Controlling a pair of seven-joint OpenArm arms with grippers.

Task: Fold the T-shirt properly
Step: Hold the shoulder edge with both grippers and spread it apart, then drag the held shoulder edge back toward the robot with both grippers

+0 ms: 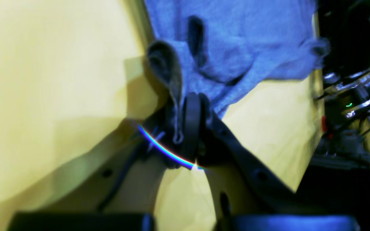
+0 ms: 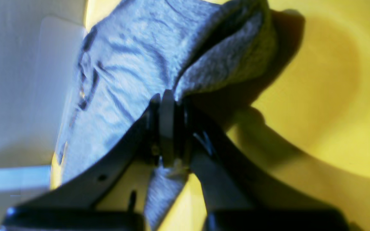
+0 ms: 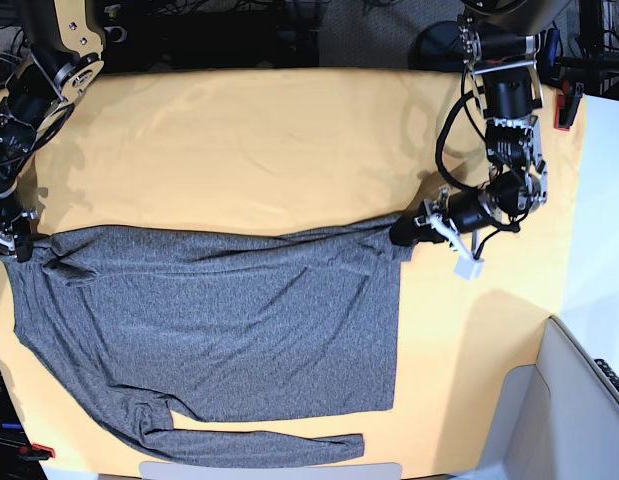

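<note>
Charcoal-grey T-shirt (image 3: 219, 320) spread flat on yellow-orange tablecloth (image 3: 239, 140); top corners pinched between pressed-together jaws of left gripper (image 3: 401, 232) and right gripper (image 3: 19, 245), at opposite table edges.

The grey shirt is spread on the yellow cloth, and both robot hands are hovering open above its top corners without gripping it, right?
Not quite. The grey shirt does lie spread on the yellow cloth, but both hands are shut on it. The left wrist view shows the left hand pinching a fold of fabric, and the right wrist view shows the right hand clamped on the shirt's edge.
</note>
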